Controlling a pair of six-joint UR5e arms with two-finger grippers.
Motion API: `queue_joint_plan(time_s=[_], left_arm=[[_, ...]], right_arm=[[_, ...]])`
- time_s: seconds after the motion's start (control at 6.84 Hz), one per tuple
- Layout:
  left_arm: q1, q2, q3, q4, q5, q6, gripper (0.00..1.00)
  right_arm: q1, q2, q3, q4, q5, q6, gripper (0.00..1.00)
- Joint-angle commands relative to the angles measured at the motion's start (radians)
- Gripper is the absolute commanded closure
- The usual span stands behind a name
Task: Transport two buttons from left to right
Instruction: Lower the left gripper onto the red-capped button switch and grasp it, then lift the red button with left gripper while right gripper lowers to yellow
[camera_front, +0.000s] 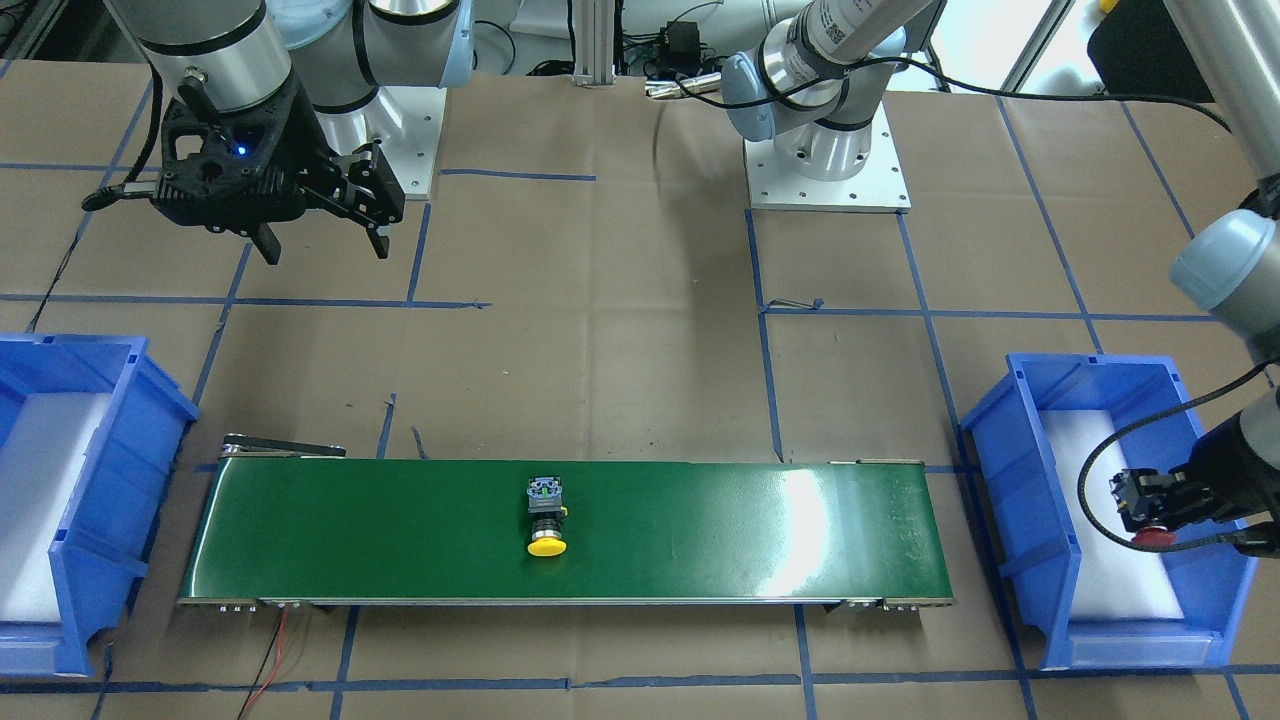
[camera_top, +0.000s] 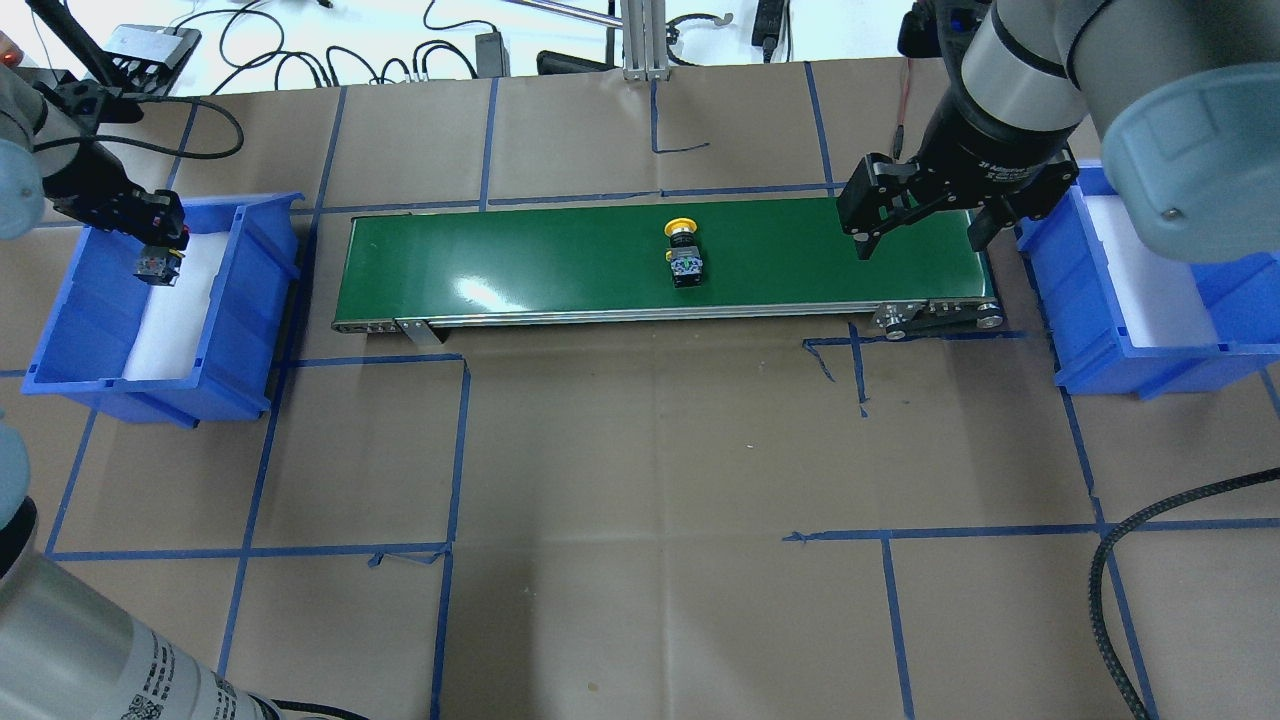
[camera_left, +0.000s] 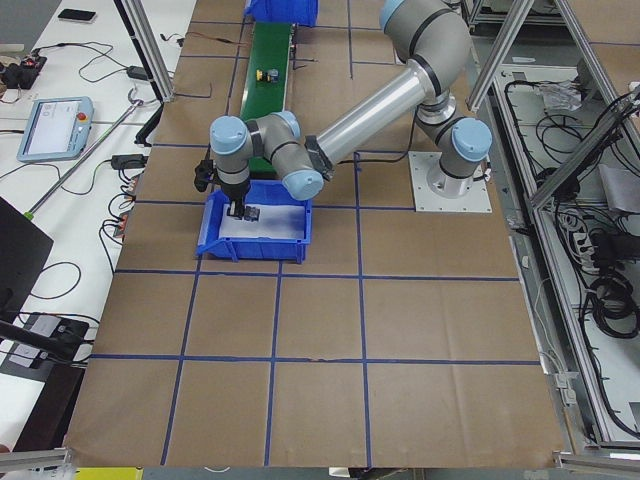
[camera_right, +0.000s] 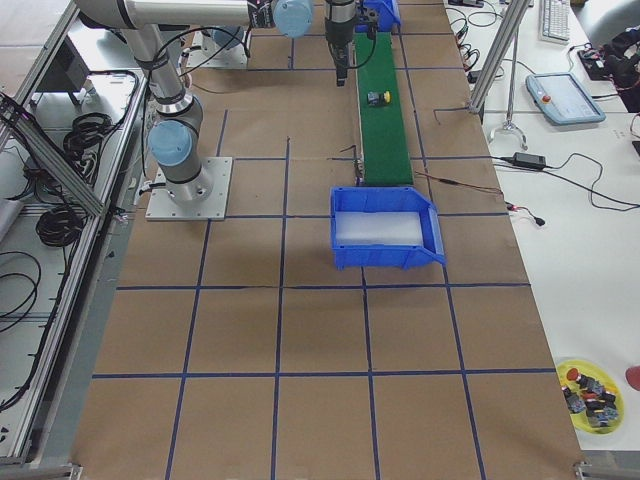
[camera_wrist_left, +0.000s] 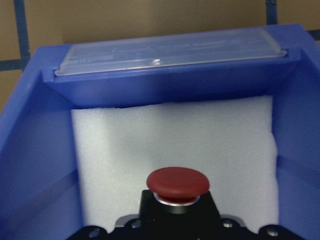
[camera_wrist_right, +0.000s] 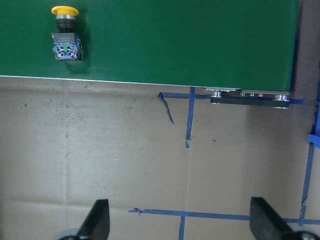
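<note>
Holding red button (camera_wrist_left: 177, 181), left claw (camera_front: 1148, 508) hangs clear inside blue bin (camera_wrist_left: 165, 85).

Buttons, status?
Left claw shut on red button, over left bin. Right claw open, raised near conveyor's right end. Yellow button lying mid-belt, nothing else on it.

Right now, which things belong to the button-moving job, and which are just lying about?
Job: yellow button on the conveyor belt; red button held in the left claw; open right claw; left bin; right bin.
Lying about: teach pendant; yellow dish of small parts.
</note>
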Motion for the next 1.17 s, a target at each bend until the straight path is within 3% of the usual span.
queue_joint_plan(time_s=[0.0,0.15,0.44,1.02], left_arm=[[-0.001,0.031,0.13,-0.21,0.005,0.0,0.95],[-0.003,0.023,0.176,-0.276,0.008,-0.002,0.95],[-0.023,0.022,0.172,-0.28,0.005,-0.058,0.95],[-0.24,0.046,0.15,-0.268,0.005,-0.325,0.95]], right_arm=[[0.0,0.007,0.002,-0.057,-0.004,0.0,0.0],[0.0,0.03,0.004,-0.13,-0.006,0.0,0.0],[0.0,0.076,0.002,-0.171,0.0,0.002,0.0],[0.0,0.178,0.005,-0.28,0.003,0.002,0.0]])
